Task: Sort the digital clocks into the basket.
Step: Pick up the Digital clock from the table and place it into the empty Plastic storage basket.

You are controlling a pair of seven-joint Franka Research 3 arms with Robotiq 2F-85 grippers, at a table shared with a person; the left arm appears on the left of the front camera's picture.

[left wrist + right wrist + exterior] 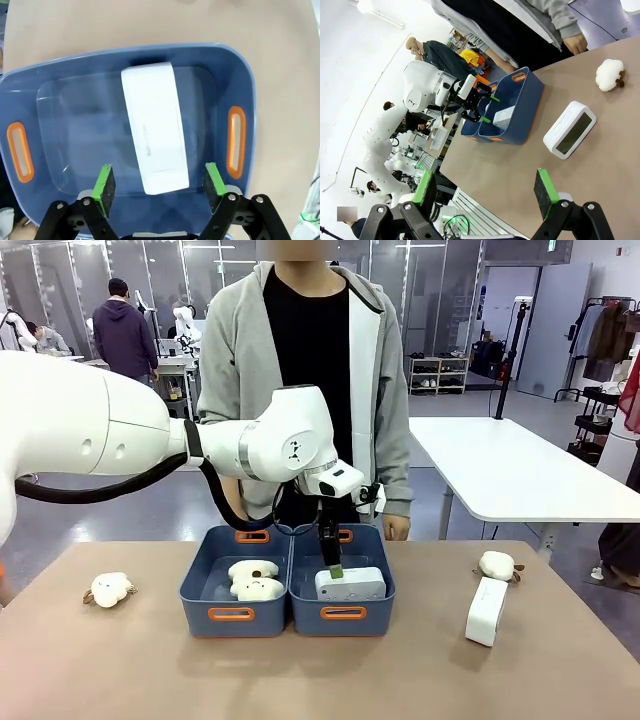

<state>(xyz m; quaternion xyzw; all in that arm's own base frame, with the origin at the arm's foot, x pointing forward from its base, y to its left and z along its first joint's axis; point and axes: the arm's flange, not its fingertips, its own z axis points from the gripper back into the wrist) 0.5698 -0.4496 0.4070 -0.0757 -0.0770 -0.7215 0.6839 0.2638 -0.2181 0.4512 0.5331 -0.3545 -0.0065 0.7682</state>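
One white digital clock (351, 585) lies in the right-hand slate-blue basket (308, 617), which is joined to an identical bin. My left gripper (335, 567) hangs open just above that clock. In the left wrist view the clock (154, 132) rests on the basket's (248, 82) floor, its near end between the green pads (105, 183) with a gap on each side. A second clock (487, 611) lies on the table at the right. My right gripper (485, 192) is open and empty, well back from that clock (569, 130).
The left bin (200, 595) holds two cream plush toys (252, 580). Single plush toys lie on the table at far left (108, 589) and at right (497, 565) beside the second clock. A person (310, 360) stands behind the bins, one hand (396, 528) at the far edge.
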